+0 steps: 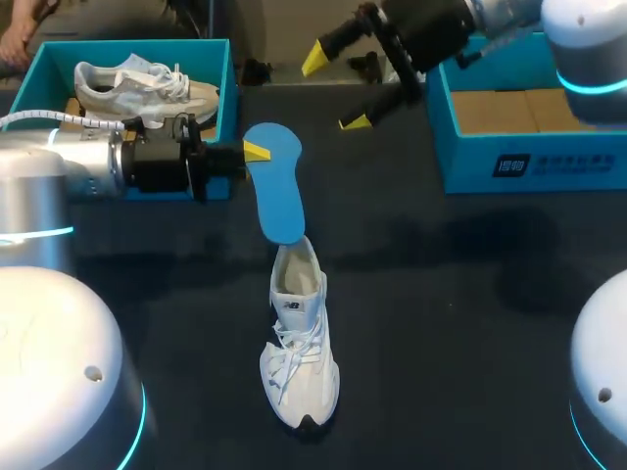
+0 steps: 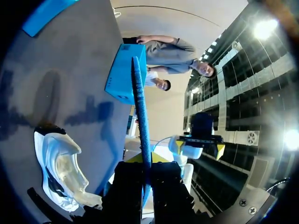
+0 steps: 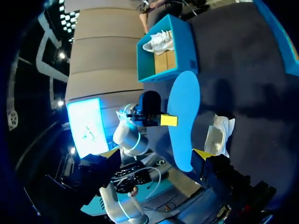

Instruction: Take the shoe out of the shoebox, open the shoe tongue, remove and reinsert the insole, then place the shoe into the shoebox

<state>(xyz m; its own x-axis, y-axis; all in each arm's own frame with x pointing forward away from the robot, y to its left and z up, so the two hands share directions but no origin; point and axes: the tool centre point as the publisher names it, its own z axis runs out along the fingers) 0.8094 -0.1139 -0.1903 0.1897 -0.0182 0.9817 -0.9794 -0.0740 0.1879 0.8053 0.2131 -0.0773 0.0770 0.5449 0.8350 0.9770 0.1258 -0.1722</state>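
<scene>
A white shoe (image 1: 299,343) lies on the dark table with its toe toward me, also seen in the left wrist view (image 2: 60,168) and the right wrist view (image 3: 219,135). My left gripper (image 1: 257,152) is shut on the upper end of a blue insole (image 1: 276,191). The insole hangs down, its lower tip at the shoe's heel opening. In the left wrist view the insole (image 2: 140,112) stands edge-on between that gripper's (image 2: 147,161) fingers. My right gripper (image 1: 335,88) hangs open above and to the right of the insole, with nothing in it (image 3: 156,152); the insole (image 3: 183,116) lies ahead of it.
A blue shoebox (image 1: 227,98) at the back left holds a second white shoe (image 1: 147,83). Another blue shoebox (image 1: 529,162) at the back right shows only its cardboard floor. Bare dark table surrounds the shoe.
</scene>
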